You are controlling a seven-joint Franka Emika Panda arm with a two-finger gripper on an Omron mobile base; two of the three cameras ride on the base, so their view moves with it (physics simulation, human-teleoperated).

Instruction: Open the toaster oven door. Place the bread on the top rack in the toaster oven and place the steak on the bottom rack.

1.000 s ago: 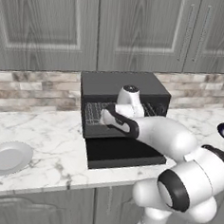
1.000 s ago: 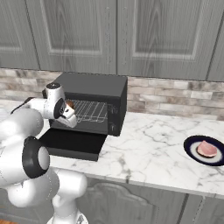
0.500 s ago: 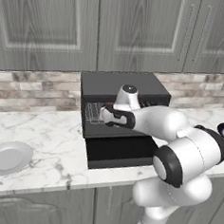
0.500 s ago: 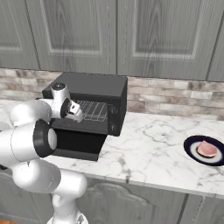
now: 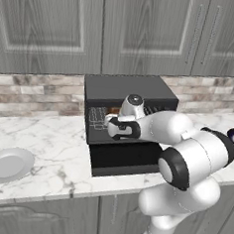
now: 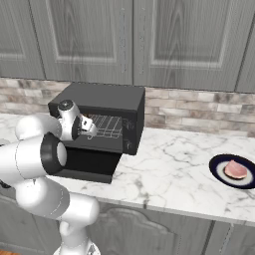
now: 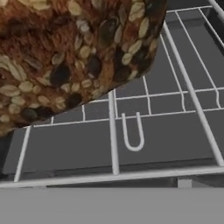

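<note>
The tabletop [image 5: 47, 143] of marbled white carries the toaster oven [image 5: 128, 92] against the brick backsplash, leaving a broad strip of bare stone on either side; the toaster oven door [image 5: 125, 159] lies folded down flat toward the front edge, so the cavity is open and the arm has to reach in over the lowered panel rather than from the side; that panel takes up most of the depth between oven and tabletop edge, so the free room for the arm is above it, not in front; the top rack [image 7: 192, 94] sits as a silver wire grid across the opening, and through its bars the bottom rack [image 7: 131, 133] shows with its small wire loop at front centre; a grey plate [image 5: 8, 164] stands well apart to the left, and a dark plate [image 6: 219, 169] well apart to the right holds the steak [image 6: 235, 169], untouched, so the second half of the task is not yet done; the tool [image 6: 89, 126] sits at the mouth of the oven at upper-rack height, its jaws spread wide and released; the bread [image 7: 65, 52], seeded and dark brown, lies very close before the camera over the near left part of the top rack, seemingly resting on the wires and no longer gripped; the oven's left wall is near, so a straight pull back over the door looks the safest way out
</note>
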